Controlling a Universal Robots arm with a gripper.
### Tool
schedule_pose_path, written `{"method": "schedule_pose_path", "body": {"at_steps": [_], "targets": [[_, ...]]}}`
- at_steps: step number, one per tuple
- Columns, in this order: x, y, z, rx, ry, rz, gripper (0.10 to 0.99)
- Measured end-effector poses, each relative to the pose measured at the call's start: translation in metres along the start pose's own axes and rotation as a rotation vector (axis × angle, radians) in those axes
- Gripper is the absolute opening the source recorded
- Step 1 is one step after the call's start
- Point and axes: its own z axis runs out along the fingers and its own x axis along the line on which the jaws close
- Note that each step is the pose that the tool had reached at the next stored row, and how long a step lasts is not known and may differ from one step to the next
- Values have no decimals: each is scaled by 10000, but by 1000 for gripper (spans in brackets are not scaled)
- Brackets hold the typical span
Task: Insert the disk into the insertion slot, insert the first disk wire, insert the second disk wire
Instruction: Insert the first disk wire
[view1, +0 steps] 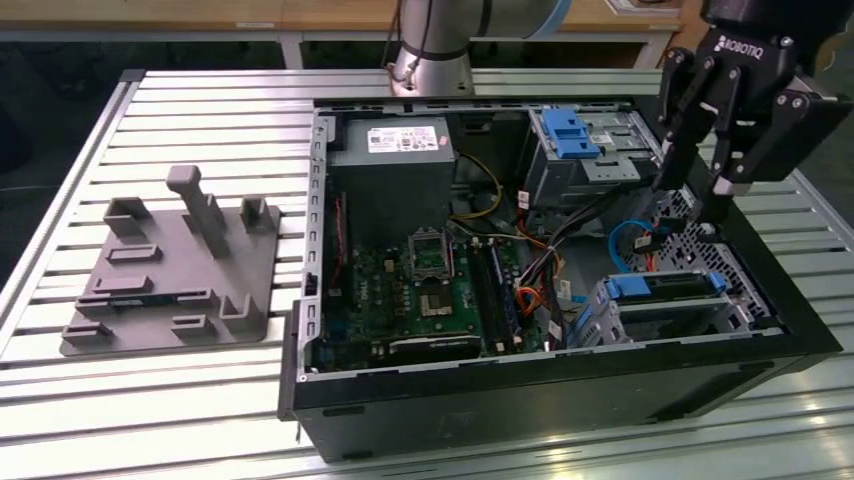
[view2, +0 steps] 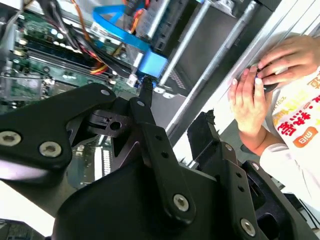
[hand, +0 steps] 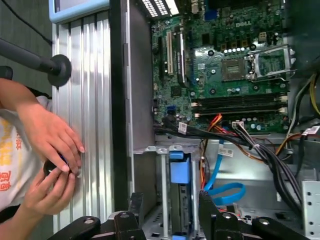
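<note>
End effector (view1: 691, 200), spread and empty, above disk (view1: 671, 285) largely hidden inside perforated insertion slot (view1: 667, 322)

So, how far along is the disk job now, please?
Done: the disk sits in the insertion slot. In hand: nothing; the gripper hangs open near it, by the blue cable. Left: that cable's loop looks loose beside the slot, so both disk wires seem not yet inserted.
</note>
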Motion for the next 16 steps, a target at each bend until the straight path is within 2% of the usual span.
{"method": "schedule_pose_path", "body": {"at_steps": [4,12,16], "targets": [[-108,-67,-19,4,100,7,557],[-205,-347,-6,5,179,9,557],[-256,-390,21,-22,187,89,557]]}}
